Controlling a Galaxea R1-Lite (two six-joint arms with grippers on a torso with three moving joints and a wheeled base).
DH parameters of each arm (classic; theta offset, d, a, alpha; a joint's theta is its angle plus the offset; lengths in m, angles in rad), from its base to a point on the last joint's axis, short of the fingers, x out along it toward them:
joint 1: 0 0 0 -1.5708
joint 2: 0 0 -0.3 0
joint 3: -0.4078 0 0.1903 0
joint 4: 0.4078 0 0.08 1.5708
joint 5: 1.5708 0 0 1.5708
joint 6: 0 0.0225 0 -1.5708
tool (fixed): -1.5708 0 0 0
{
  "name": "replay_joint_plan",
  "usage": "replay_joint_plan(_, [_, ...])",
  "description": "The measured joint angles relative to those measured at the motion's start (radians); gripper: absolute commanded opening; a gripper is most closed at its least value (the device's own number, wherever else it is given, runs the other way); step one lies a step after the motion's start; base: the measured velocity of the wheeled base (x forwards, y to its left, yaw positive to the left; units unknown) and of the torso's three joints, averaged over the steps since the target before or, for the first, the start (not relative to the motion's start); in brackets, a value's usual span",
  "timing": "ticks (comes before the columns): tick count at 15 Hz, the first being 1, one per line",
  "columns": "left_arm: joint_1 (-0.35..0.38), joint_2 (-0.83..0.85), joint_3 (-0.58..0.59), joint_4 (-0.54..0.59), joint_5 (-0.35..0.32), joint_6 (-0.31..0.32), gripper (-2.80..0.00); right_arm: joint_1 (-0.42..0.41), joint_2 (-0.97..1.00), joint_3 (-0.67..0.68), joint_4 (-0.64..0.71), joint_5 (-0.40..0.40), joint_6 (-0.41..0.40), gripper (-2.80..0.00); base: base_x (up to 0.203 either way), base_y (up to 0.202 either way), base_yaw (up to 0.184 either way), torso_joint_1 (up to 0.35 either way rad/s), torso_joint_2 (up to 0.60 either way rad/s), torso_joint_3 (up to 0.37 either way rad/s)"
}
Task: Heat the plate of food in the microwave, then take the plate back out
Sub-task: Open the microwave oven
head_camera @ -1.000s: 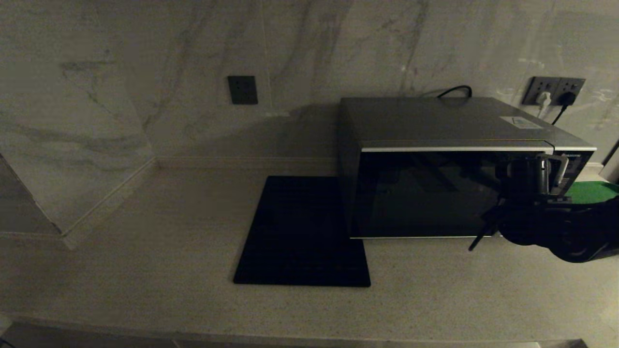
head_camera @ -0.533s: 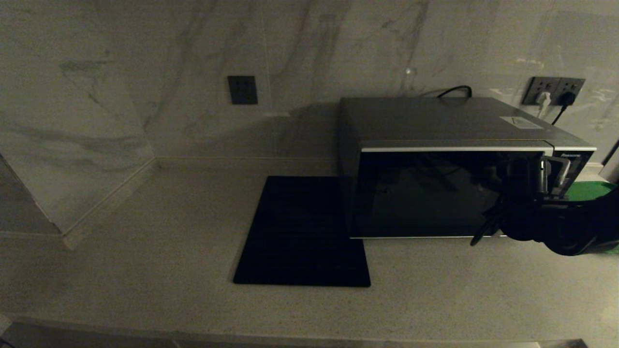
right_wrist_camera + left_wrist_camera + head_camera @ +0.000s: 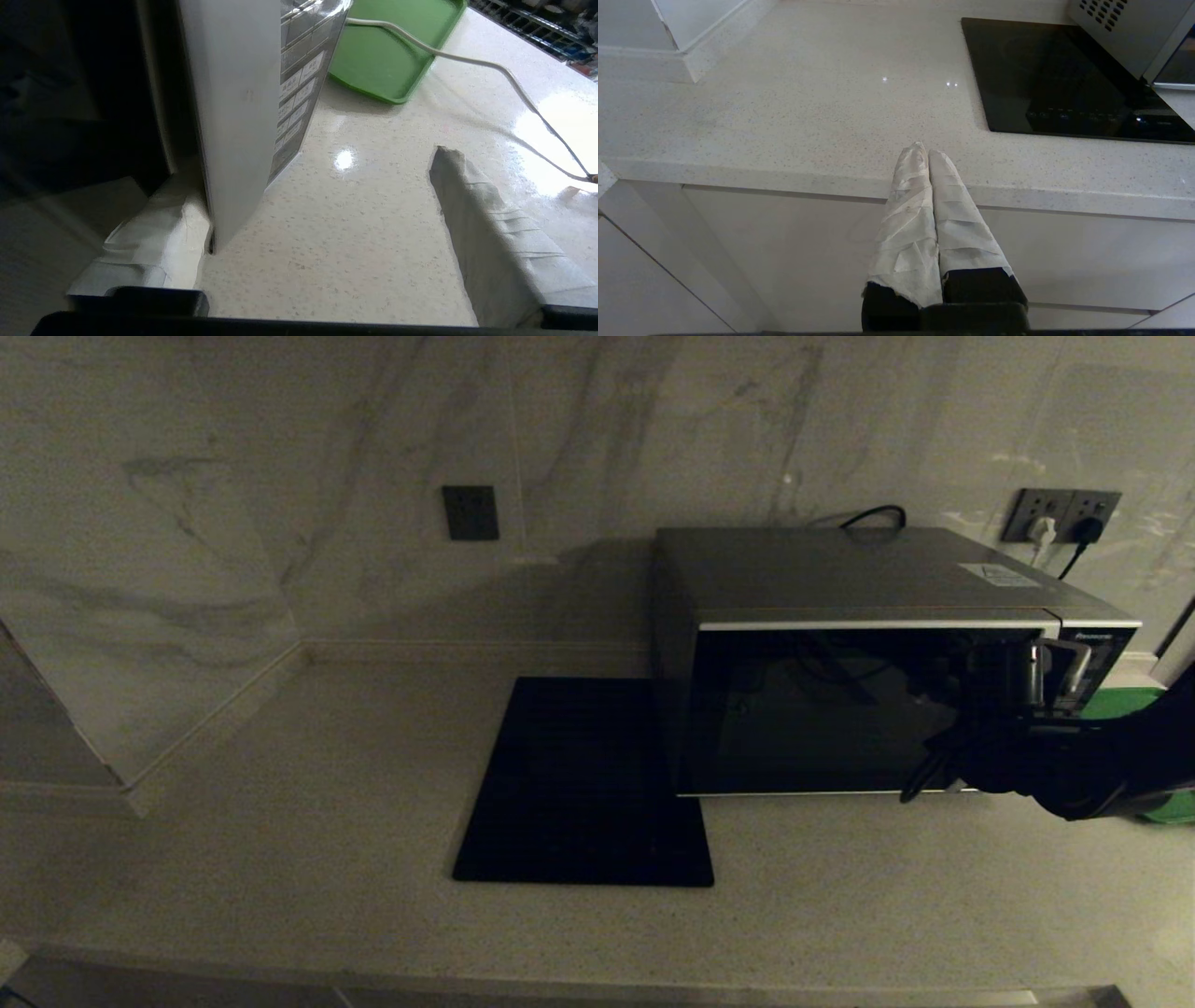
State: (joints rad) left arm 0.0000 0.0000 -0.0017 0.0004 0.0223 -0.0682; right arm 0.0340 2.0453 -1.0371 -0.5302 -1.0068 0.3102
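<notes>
Presently, the microwave [image 3: 868, 663] stands toward the back right of the bench [image 3: 280, 821], against the marble wall, with its dark glass door shut as far as the head view shows. A flat black cooktop [image 3: 583, 784] lies on the bench just to its left, touching or nearly touching its side. A green tray [image 3: 387, 56] sits on the bench to the right of the microwave, near the right edge, with a pale cable [image 3: 467, 60] running over it and across the bench. A wall socket [image 3: 1060, 513] with plugs is mounted behind the microwave's right end.

The right gripper [image 3: 327, 233] is at the front right corner of the microwave, by the button panel [image 3: 299, 93]. Its fingers are spread wide and grasp nothing. One taped finger [image 3: 154, 242] lies against the door's right-hand edge, tucked on the dark glass side; the other [image 3: 486, 233] stands well apart over bare bench. In the head view the arm reaches in from the right edge, low before the door.

The left gripper [image 3: 928, 151] is parked at the front edge of the bench, before the cabinet face, its taped fingers pressed together on nothing.

The plate of food appears in no view; its position cannot be determined.
</notes>
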Motion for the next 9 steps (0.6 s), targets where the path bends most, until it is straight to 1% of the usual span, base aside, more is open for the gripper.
replay_joint_plan(9, [0.0, 0.0, 0.0, 0.0, 0.001, 0.0, -2.8, 0.003, 0.0, 0.005, -0.009, 0.014, 0.005, -2.8, 0.0, 0.0, 0.0, 0.0, 0.0, 0.0])
